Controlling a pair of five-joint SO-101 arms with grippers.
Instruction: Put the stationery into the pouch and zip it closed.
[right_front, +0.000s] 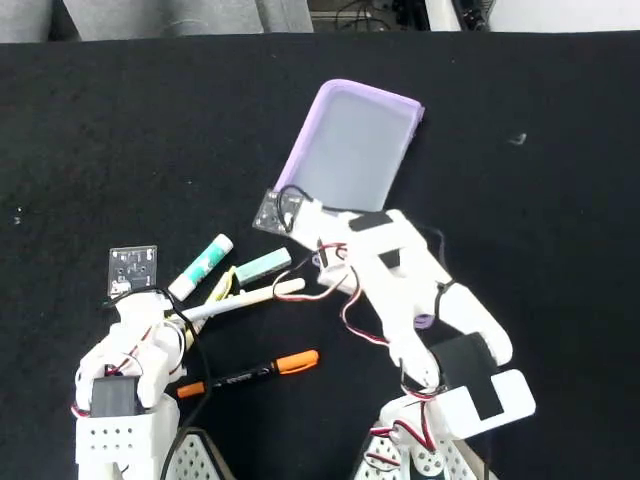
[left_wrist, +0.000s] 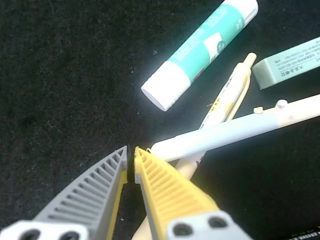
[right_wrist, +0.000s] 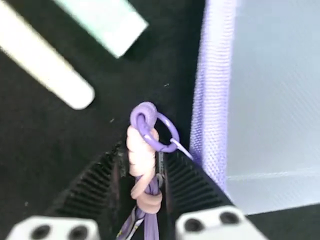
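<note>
Pouch (right_front: 355, 150) near glue stick (right_front: 200, 266), eraser (right_front: 264, 266)

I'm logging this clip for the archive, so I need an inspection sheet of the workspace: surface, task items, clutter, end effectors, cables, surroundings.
Surface: black cloth-covered table, everything lies on it.
Job's things: purple pouch with translucent face lies flat; white-and-teal glue stick, mint-green eraser block, yellow pen, pale-blue-and-cream pen and black marker with orange cap all outside it.
Clutter: nothing seen.
End effectors: left end effector shut, empty, beside the pale-blue-and-cream pen; right end effector shut on the pouch's pink-and-purple zipper pull cord.
Cables: red, white and black wires run along the arms.
Surroundings: dark cables beyond the table's far edge.
</note>
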